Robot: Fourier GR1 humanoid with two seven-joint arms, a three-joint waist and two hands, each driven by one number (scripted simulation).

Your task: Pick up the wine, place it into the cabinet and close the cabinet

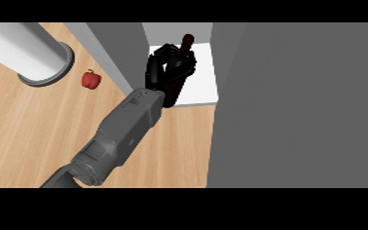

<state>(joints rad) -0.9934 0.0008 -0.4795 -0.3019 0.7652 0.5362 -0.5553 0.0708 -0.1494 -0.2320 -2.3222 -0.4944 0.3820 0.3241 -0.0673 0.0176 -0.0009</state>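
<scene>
The left hand [170,68] is clenched round the wine [188,43], its black fingers and thumb wrapped about the middle of the dark bottle so that much of the body is hidden. The bottle's reddish-brown neck sticks out above the fingers, pointing toward the top of the view and leaning slightly right; a dark lower end shows below the hand, close to the front edge of the white floor. The hand and bottle are over the white floor of the cabinet [203,80], between its grey side walls. Whether the bottle's base touches that floor cannot be told from this angle.

The grey forearm [126,126] runs up from the lower left of the view, crossing the wooden tabletop [43,126] on a slant to the cabinet's opening. A broad grey door panel [287,102] fills the right side of the view, and a narrower grey panel [115,46] stands at the left of the opening.

Well to the left, a small red pepper [90,79] sits on the tabletop, near a large white cylinder [32,48] with a grey ring at its foot
</scene>
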